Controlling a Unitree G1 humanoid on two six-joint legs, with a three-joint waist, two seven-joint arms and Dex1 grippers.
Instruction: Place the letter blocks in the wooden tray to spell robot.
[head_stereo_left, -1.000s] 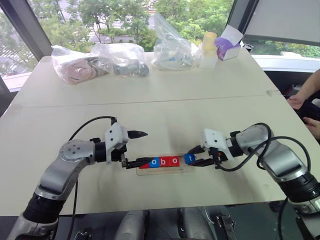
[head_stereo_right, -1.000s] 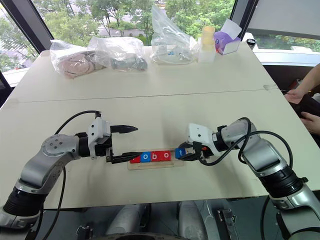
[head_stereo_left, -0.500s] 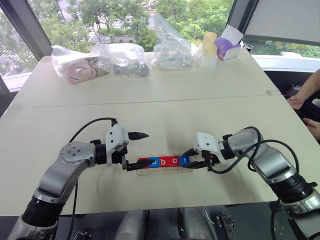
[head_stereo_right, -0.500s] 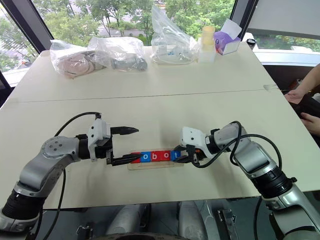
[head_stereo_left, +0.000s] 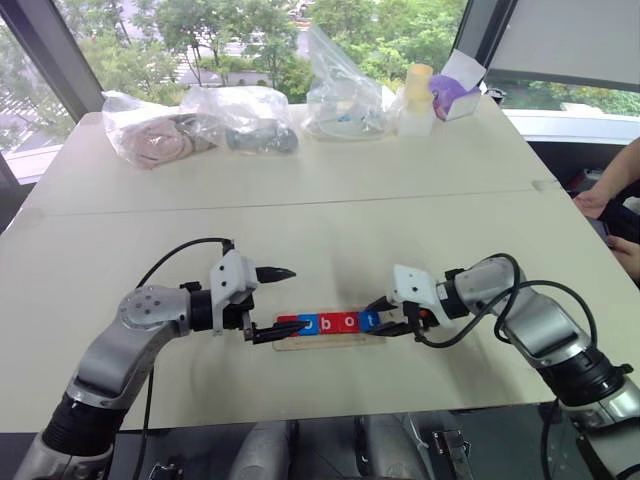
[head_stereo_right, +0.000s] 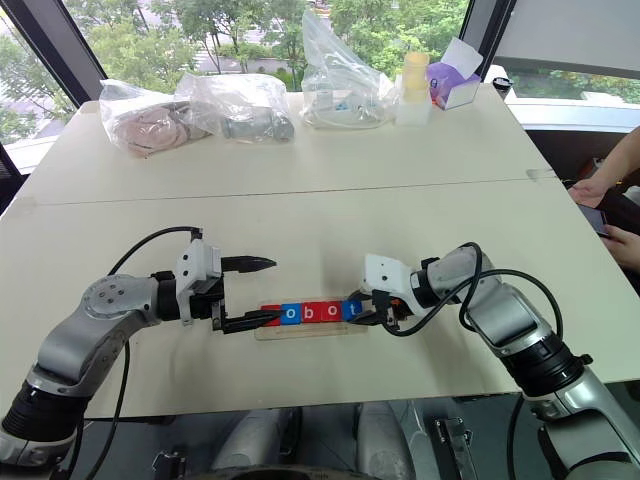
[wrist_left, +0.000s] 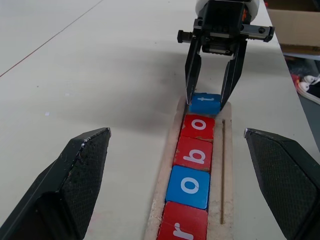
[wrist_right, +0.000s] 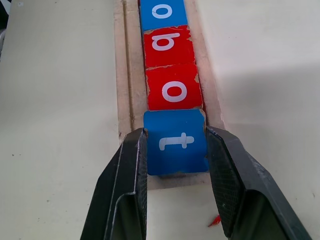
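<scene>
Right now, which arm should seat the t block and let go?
Right. Its end effector is shut on the blue t block, already in the tray against the red o. The left end effector stands open over the tray's r end, holding nothing.

Right gripper (wrist_right: 176, 150) is seen clamped on the blue "t" block (wrist_right: 176, 141), one black finger (wrist_right: 127, 185) pressed to each side. The block sits at the end of the wooden tray (wrist_right: 125, 75), touching the red "o" (wrist_right: 173, 91). Beyond lie red "b" (wrist_right: 167, 44) and blue "o" (wrist_right: 162, 12). The pale surface (wrist_right: 55, 100) lies underneath.
</scene>
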